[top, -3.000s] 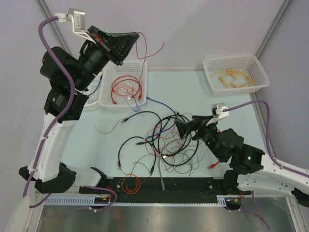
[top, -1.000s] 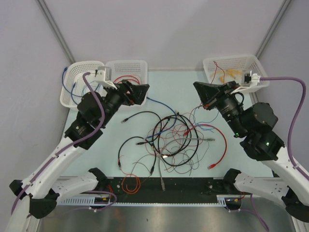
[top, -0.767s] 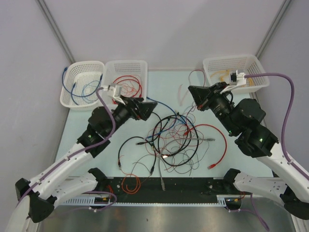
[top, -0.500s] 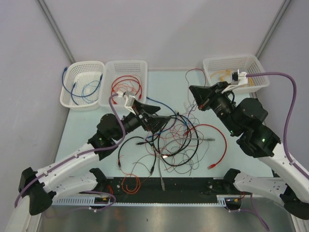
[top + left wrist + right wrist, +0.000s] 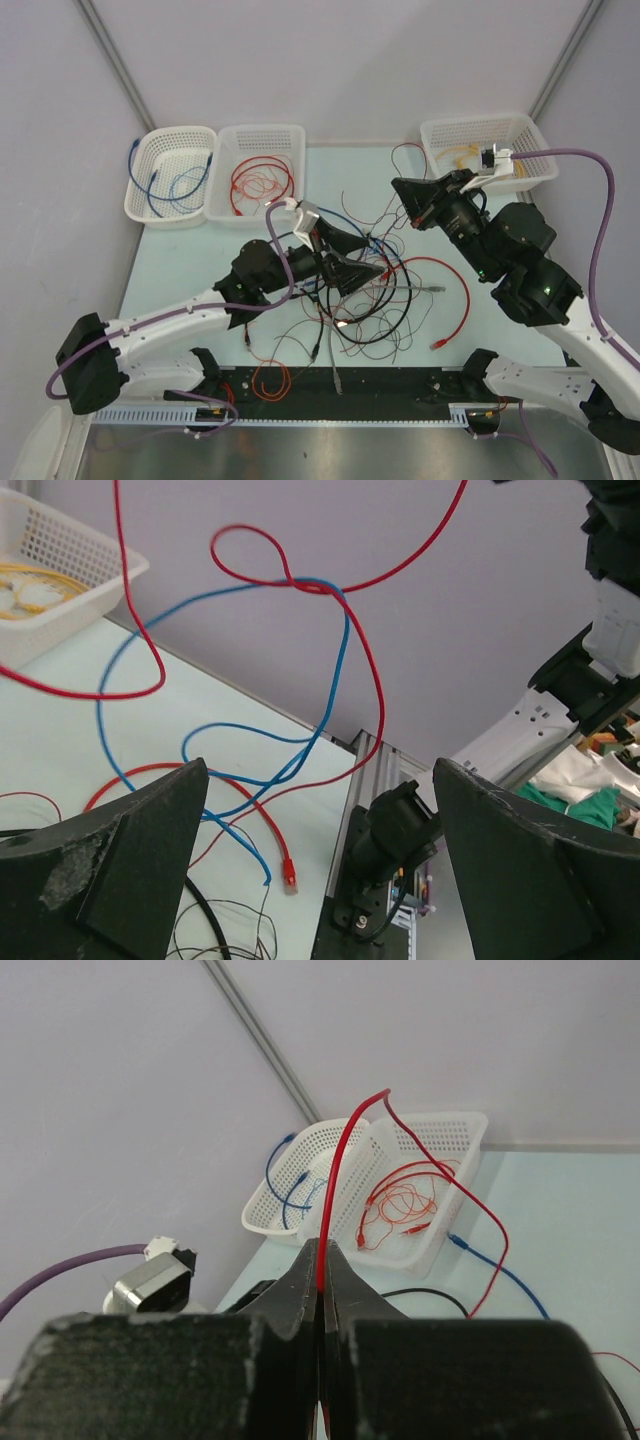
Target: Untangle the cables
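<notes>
Though faint overhead, cable [image 5: 335,1185] in pincer [image 5: 322,1260]

Red, blue and black cables [image 5: 352,300]

No text, label, brand or no. legible in any view: nothing readable on the robot arms [image 5: 520,262], white baskets [image 5: 487,124] or cables [image 5: 452,268], any small print too blurred.
</notes>
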`<state>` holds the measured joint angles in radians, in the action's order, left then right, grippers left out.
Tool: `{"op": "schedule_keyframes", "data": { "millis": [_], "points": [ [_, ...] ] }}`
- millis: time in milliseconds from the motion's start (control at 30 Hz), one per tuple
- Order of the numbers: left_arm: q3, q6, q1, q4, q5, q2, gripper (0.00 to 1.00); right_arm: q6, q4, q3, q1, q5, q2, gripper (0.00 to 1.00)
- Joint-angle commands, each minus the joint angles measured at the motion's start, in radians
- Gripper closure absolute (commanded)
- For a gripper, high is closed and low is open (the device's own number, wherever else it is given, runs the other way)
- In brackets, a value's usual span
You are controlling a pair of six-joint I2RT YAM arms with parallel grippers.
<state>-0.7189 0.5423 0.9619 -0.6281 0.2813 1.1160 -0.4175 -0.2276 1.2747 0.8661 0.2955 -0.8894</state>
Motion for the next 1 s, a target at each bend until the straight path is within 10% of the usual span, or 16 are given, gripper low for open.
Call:
{"op": "schedule_keyframes", "data": {
  "millis": [0,667,867,967],
  "points": [
    [-0.051,-0.005,0.024,-0.074,0.022,0.028,0.00,-0.009,-0.003,0.038,-0.003,-0.016,0.020,1.00],
    [-0.120,-0.025,0.047,-0.139,0.056,0.176,0.09,-0.046,0.002,0.038,-0.001,-0.061,0.030,1.00],
    [-0.152,-0.015,0.049,-0.150,0.117,0.228,0.95,-0.044,-0.001,0.038,-0.001,-0.058,0.038,1.00],
    [-0.139,-0.018,0.049,-0.102,0.082,0.216,1.00,-0.034,-0.009,0.038,-0.001,-0.044,0.049,1.00]
  ]
}}
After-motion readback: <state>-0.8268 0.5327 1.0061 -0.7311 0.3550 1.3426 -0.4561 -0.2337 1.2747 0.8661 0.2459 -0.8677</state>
